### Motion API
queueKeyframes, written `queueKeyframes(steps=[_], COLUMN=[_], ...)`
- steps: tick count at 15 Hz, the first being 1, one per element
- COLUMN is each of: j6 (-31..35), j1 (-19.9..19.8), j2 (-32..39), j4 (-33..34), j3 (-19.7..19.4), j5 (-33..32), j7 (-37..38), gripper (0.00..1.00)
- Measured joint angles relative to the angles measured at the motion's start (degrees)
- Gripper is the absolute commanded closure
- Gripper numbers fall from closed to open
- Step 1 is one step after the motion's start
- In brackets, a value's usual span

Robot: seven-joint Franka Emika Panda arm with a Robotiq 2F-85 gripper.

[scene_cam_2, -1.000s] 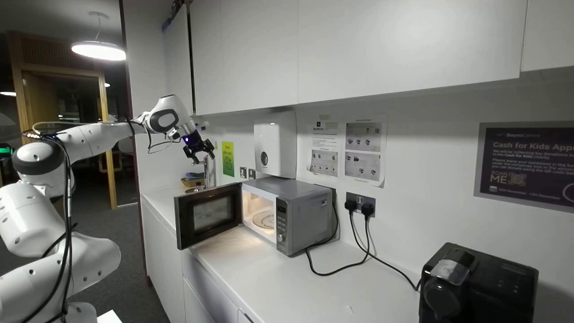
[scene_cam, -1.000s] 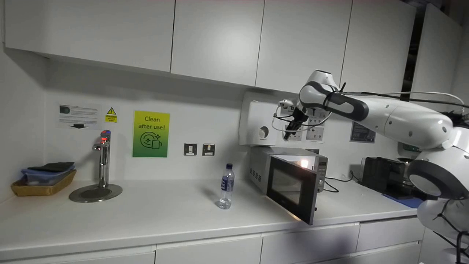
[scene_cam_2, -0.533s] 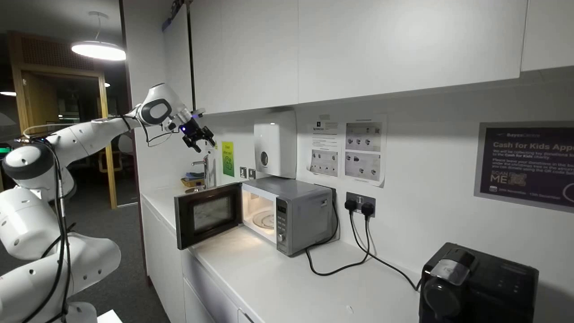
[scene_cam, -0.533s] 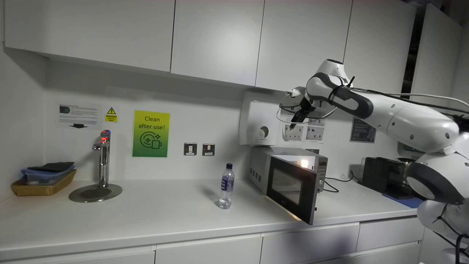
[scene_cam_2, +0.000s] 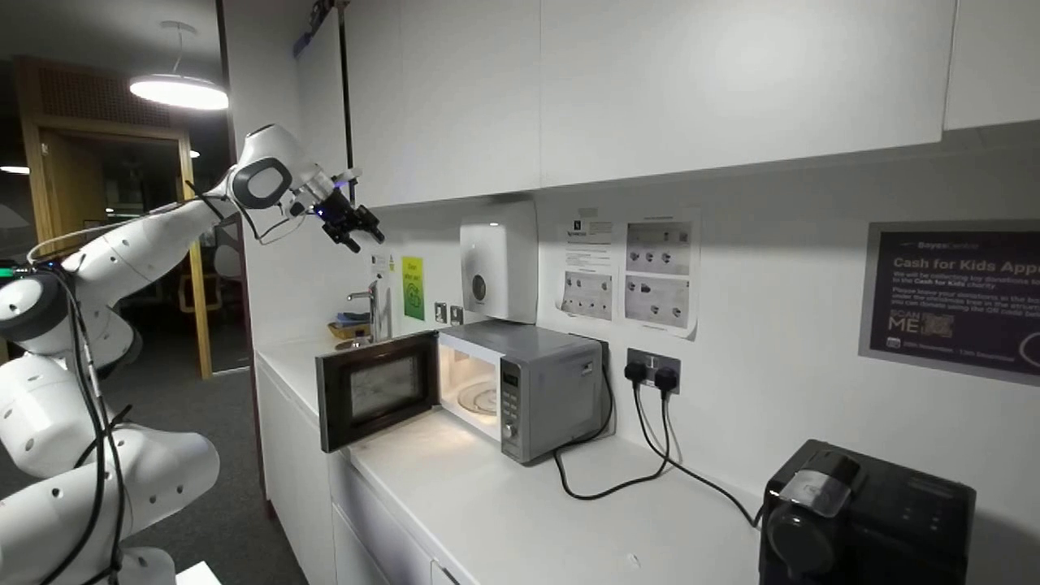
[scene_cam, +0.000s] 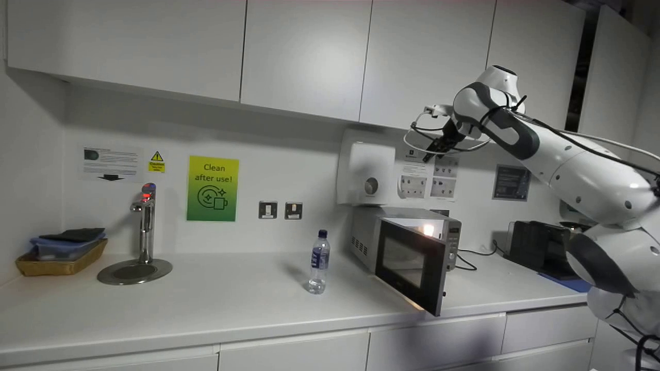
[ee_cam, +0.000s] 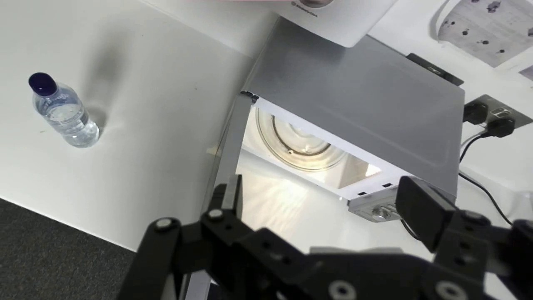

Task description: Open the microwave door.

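- Your gripper (ee_cam: 320,187) is spread apart with nothing in it. It hangs high up, well apart from the things below.
- The microwave door (scene_cam_2: 378,388) is below it, at 6 o'clock in both exterior views. It stands wide open, so I think the job is done.
- Behind it, the microwave (ee_cam: 358,104) is lit up inside, and you can see its round glass plate (ee_cam: 300,143).
- The bottle (ee_cam: 68,114) stands on the counter (ee_cam: 158,166), at 9 o'clock from the microwave in the wrist view. The door and the bottle are apart.
- What is left looks small to me: maybe just pull back, and try not to bump the door.
- Now the parts you can't see well. Your arm (scene_cam: 600,188) runs off the side at 3 o'clock in an exterior view, so some of it is missing.
- In the wrist view, your gripper hides the near end of the door, around 7 o'clock. You see the door almost edge-on there, so its flat front doesn't show.
- You can't tell if the door could swing more.
- Farther off, the white wall box (ee_cam: 349,21) is cut off at 1 o'clock in the wrist view. Then the black machine (scene_cam_2: 869,512) is cut off near 4 o'clock in an exterior view.
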Motion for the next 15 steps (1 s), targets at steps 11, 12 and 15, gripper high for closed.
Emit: queueKeyframes(steps=[11,12,15], j6=[-5.9,-5.9,-5.9], j1=[-6.3,-6.3,-6.3], j2=[-10.1,-10.2,-10.2], j4=[-3.8,-3.8,-3.8], j3=[-8.4,-8.4,-8.4], j5=[7.2,7.2,7.2], j7=[0.0,0.0,0.0], gripper=[0.00,0.00,0.00])
